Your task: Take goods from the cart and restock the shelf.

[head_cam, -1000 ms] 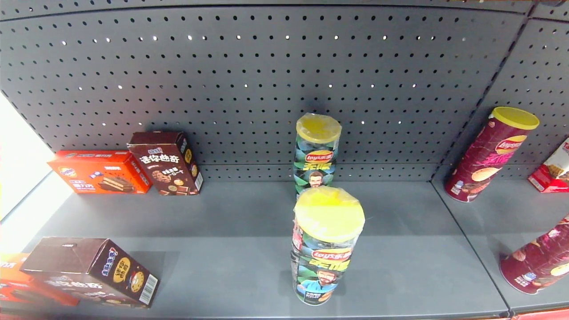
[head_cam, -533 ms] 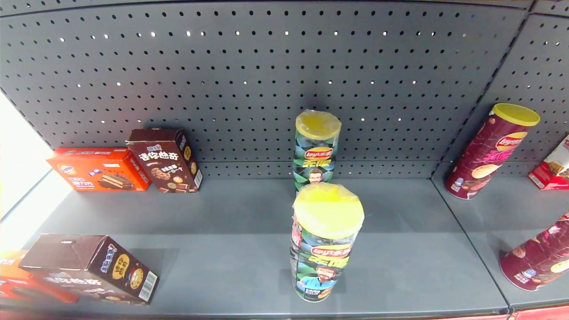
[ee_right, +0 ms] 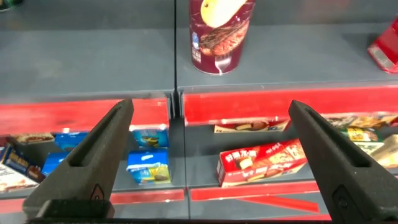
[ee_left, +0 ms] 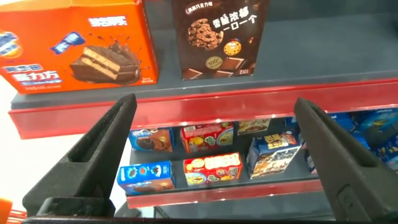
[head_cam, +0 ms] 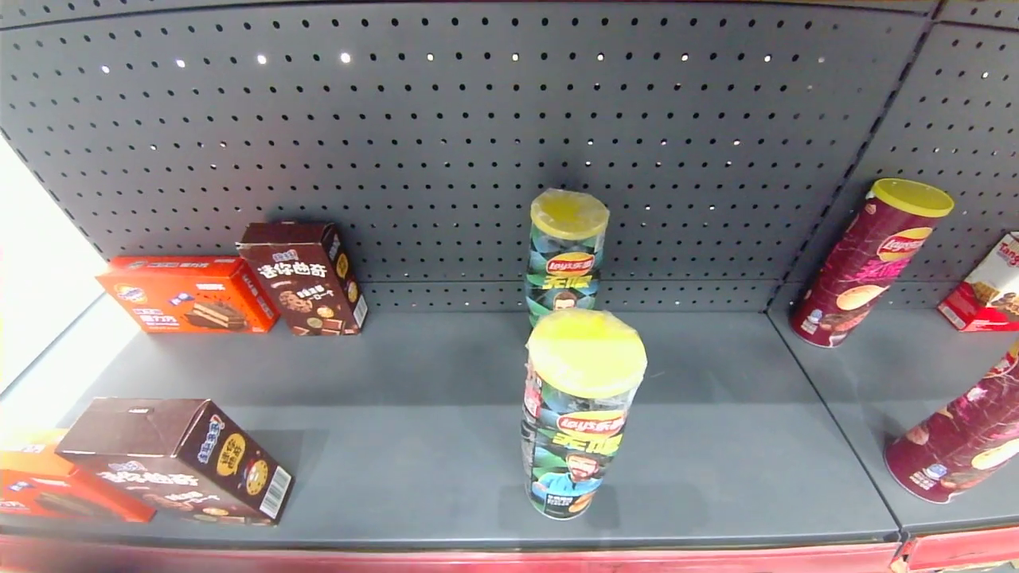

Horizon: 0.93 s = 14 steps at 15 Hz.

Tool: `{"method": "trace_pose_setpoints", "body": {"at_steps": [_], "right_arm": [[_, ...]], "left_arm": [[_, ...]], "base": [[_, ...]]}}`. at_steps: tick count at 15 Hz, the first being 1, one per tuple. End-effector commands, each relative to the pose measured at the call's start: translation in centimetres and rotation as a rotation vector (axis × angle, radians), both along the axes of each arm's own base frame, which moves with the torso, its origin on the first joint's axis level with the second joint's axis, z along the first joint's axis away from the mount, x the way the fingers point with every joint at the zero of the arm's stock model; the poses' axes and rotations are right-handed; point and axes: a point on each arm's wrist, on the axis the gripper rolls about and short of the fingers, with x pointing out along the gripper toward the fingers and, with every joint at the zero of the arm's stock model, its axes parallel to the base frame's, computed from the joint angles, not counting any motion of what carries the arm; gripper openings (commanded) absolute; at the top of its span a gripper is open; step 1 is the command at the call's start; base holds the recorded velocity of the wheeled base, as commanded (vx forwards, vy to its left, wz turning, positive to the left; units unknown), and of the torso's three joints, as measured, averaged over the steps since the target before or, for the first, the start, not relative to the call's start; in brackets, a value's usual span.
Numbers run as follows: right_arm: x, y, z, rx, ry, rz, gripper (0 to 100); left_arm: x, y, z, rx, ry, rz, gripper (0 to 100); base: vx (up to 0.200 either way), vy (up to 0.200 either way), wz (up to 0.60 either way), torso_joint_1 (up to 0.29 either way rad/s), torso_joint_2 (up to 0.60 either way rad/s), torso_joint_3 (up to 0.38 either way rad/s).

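Two green chip cans with yellow lids stand on the grey shelf (head_cam: 398,414), one at the front (head_cam: 579,414) and one behind it (head_cam: 565,255) by the pegboard. My left gripper (ee_left: 217,137) is open and holds nothing; it hangs in front of the shelf's red edge (ee_left: 186,102), below an orange box (ee_left: 78,46) and a brown cookie box (ee_left: 217,37). My right gripper (ee_right: 211,143) is open too, also holding nothing, in front of the red edge (ee_right: 249,102) below a maroon chip can (ee_right: 221,34).
On the shelf's left are an orange box (head_cam: 187,293) and brown cookie boxes (head_cam: 306,278) (head_cam: 179,461). Maroon cans (head_cam: 868,263) (head_cam: 955,446) lean in the bay to the right. A lower shelf holds several snack boxes (ee_left: 211,168) (ee_right: 261,162).
The head view has shifted: the whole shelf now sits a little higher in the picture and the red front edge shows at the bottom. Nothing on the shelf has moved.
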Motion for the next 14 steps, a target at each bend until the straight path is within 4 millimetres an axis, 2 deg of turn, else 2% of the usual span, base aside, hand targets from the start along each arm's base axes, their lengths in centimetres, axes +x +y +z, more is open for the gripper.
{"method": "trace_pose_setpoints", "body": {"at_steps": [1,13,14], "right_arm": [[0.01,0.0,0.01,0.0,0.001,0.0,100],[0.01,0.0,0.01,0.0,0.001,0.0,100],[0.01,0.0,0.01,0.0,0.001,0.0,100]], "left_arm": [[-0.01,0.0,0.02,0.0,-0.002,0.0,100],[-0.01,0.0,0.02,-0.004,-0.001,0.002,100],[-0.01,-0.01,0.02,0.003,-0.002,-0.003,100]], "base": [[0.0,0.0,0.0,0.0,0.0,0.0],[0.0,0.0,0.0,0.0,0.0,0.0],[-0.2,0.0,0.0,0.002,0.0,-0.002]]}}
